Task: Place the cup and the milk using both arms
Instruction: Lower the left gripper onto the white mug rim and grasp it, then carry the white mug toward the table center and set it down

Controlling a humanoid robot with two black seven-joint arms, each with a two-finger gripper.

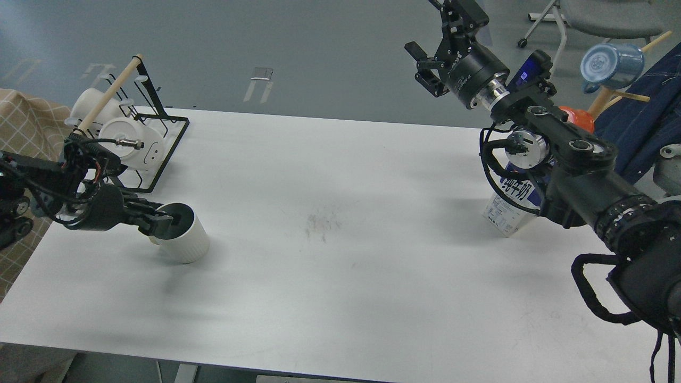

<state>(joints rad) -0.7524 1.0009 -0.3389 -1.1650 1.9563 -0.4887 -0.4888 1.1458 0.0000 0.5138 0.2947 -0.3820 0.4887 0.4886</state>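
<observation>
A white ribbed cup (186, 242) with a dark inside stands on the left of the white table (330, 276). My left gripper (171, 222) reaches in from the left, with its fingers at the cup's near rim, one over the opening. They clamp the rim. A blue and white milk carton (506, 210) stands at the right side, partly hidden behind my right arm. My right gripper (433, 40) is open and empty, raised high above the table's far edge, well away from the carton.
A black wire rack (159, 154) with a wooden rod and white cups stands at the back left. At the far right, off the table, a blue mug (612, 64) hangs on a wooden stand, with an orange object (580, 117) and dark cloth nearby.
</observation>
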